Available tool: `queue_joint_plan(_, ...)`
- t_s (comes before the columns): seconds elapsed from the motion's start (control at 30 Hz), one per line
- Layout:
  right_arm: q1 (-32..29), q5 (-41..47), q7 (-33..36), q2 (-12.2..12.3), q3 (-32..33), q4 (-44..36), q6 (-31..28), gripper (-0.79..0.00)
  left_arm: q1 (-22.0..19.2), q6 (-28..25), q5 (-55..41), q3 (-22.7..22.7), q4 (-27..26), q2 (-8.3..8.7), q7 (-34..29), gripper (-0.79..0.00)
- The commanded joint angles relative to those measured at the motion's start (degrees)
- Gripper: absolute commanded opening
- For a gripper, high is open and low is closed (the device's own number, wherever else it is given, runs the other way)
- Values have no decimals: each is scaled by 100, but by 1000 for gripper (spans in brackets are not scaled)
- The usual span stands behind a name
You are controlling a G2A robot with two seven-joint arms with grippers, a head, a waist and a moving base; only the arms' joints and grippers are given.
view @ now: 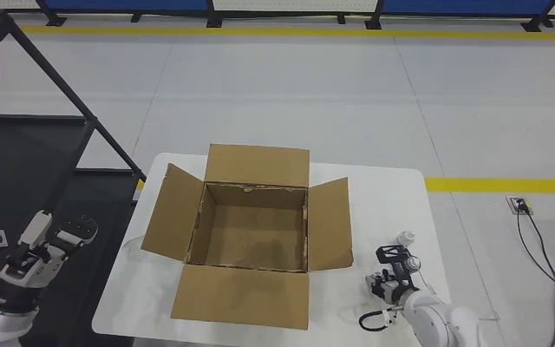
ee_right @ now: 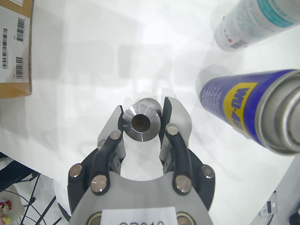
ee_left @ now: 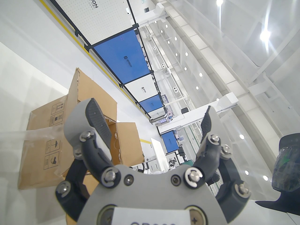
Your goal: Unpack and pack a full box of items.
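Box (view: 243, 299) open; cylinder (ee_right: 141, 122), blue can (ee_right: 234, 104), white can (ee_right: 253, 15) upright.

A high camera looks down on the table (view: 381, 199) and open cardboard box (view: 256, 234); the left wrist camera tilts up past that box toward the ceiling (ee_left: 234, 47); the right wrist camera hangs close above the table.

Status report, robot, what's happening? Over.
Left end effector open. Right end effector closing on metal cylinder. Box open. Blue spray can, white spray can nearby.

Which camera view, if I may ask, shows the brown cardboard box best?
The top view: the brown cardboard box appears whole, flaps spread. The left wrist view shows its outer side, the right wrist view a labelled corner.
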Motion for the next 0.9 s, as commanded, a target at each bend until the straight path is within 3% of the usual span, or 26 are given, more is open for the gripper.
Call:
queue_joint_plan(0.0,-57,48,-71,7,23,-156,5,-751,0,0,0,0,0,0,0,0)
queue_joint_plan(0.03,-113,81,-107,11,47,-301,7,-785,0,0,0,0,0,0,0,0)
queue_joint_plan(0.3,-853,-38,-383,46,501,-2722,539,-785,0,0,0,0,0,0,0,0)
queue_joint_plan(0.37,-878,12,-422,41,554,-3343,730,-785,0,0,0,0,0,0,0,0)
queue_joint_plan(0.47,-493,219,-747,29,446,-3479,778,-785,0,0,0,0,0,0,0,0)
queue_joint_plan(0.63,456,60,-632,9,-554,-3479,562,-785,0,0,0,0,0,0,0,0)
queue_joint_plan(0.87,1697,-1138,683,-163,-2903,-3257,1002,-785,0,0,0,0,0,0,0,0)
